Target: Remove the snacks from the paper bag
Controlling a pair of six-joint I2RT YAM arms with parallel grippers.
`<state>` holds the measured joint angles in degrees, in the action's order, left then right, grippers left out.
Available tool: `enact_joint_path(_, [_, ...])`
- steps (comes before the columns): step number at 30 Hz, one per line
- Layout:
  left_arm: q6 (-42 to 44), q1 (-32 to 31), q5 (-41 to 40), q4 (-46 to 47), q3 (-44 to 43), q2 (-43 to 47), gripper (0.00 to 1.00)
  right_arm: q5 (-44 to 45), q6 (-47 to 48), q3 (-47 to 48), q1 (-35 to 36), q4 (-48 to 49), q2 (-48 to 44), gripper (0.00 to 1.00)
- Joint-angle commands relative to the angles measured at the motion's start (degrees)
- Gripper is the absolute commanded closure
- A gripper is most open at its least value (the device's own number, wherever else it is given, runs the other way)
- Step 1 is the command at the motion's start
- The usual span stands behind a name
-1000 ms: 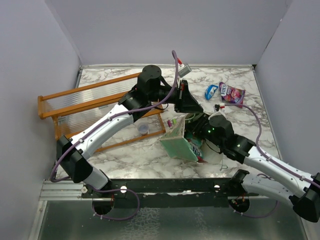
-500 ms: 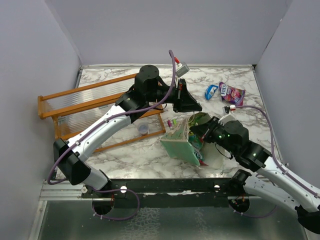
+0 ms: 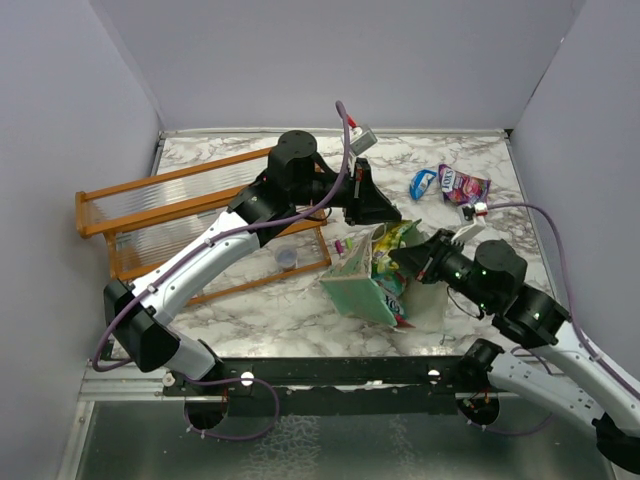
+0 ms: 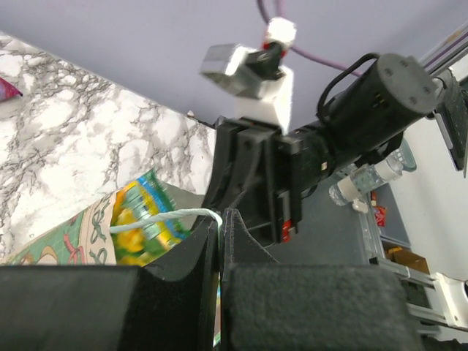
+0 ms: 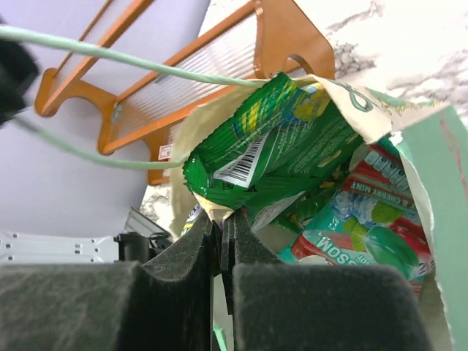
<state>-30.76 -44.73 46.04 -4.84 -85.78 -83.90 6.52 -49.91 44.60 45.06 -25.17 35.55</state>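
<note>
Marbled tabletop, enclosed by plain lilac walls, is carrying the work. Nearest the arm bases, the paper bag is leaning over with its mouth facing up and to the right. At that mouth the right gripper is pinching the green-yellow packet by its lower edge, jaws almost fully together on the thin film. The packet is sitting partly out of the bag, above a red-pink packet and a teal-white packet lying inside. These packets are judged light, soft and crinkly, with slick foil that is likely to slip; a flat sealed edge is offering the best hold. The bag is judged light and flimsy, so it is liable to be dragged along with a packet. Just beyond the bag, the left gripper is clamping the string handle, jaws nearly touching, which is steadying the bag. Farther left, the orange rack is standing. At the far right, a blue packet and a purple packet are lying well apart from the bag.
</note>
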Motion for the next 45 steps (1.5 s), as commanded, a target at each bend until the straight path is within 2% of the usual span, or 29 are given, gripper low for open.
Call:
enact_joint_path(1, [1.14,0.37,-1.28,1.33,0.07,3.08,1.0,-1.59,10.63,5.05,0.12,-0.08,-4.24,0.99])
enact_joint_path(10, [0.99,0.46,-1.55,1.36,0.61,3.14,1.0,-2.23,22.49,13.54,0.11,-5.87,-9.58,0.99])
enact_joint_path(16, [0.85,0.55,-1.31,1.44,0.52,2.95,1.0,-1.52,30.04,19.05,0.1,-3.69,-11.28,0.99])
enact_joint_path(20, [0.5,0.52,-1.22,1.83,0.83,2.79,1.0,1.47,35.9,18.77,0.12,5.73,-11.61,0.99])
enact_joint_path(22, [-0.07,0.55,-1.25,2.29,1.19,2.85,1.0,5.64,37.88,18.51,0.07,10.76,-9.94,0.99])
enact_joint_path(25, [-0.92,0.61,-1.14,2.9,1.69,2.93,1.0,16.8,39.14,18.85,0.07,15.16,-5.3,0.99])
enact_joint_path(29, [-1.35,0.59,-1.32,2.91,2.08,3.19,1.0,31.46,47.84,17.35,0.12,24.39,3.3,0.99])
enact_joint_path(32, [-1.47,0.53,-1.5,2.64,2.12,3.17,1.0,41.64,58.0,14.86,0.12,37.08,10.27,0.99])
enact_joint_path(34, [-1.7,0.6,-1.6,2.48,2.11,2.98,1.0,44.92,67.68,13.49,-0.33,50.03,15.41,0.99])
enact_joint_path(35, [-1.87,0.58,-1.49,2.57,2.15,3.03,1.0,44.65,68.92,13.68,-1.5,52.37,17.92,0.99])
enact_joint_path(36, [-2.03,0.6,-1.46,2.82,2.31,3.0,1.0,43.02,66.51,14.77,-3.94,50.69,21.43,0.99])
enact_joint_path(38, [-2.36,0.56,-1.48,3.32,2.35,2.71,1.0,35.93,56.25,19.44,-10.93,40.72,26.36,0.99])
enact_joint_path(40, [-2.64,0.55,-1.23,3.28,1.7,2.17,1.0,27.85,49.92,21.74,-19.13,37.4,31.39,0.99])
enact_joint_path(42, [-3.02,0.58,-0.86,3.31,1.08,1.67,1.0,19.04,47.04,22.41,-24.0,36.98,36.03,0.99])
enact_joint_path(45, [-2.3,0.59,-0.84,1.99,0.37,1.67,1.0,10.45,42.31,22.21,-29.95,37.72,41.63,0.99])
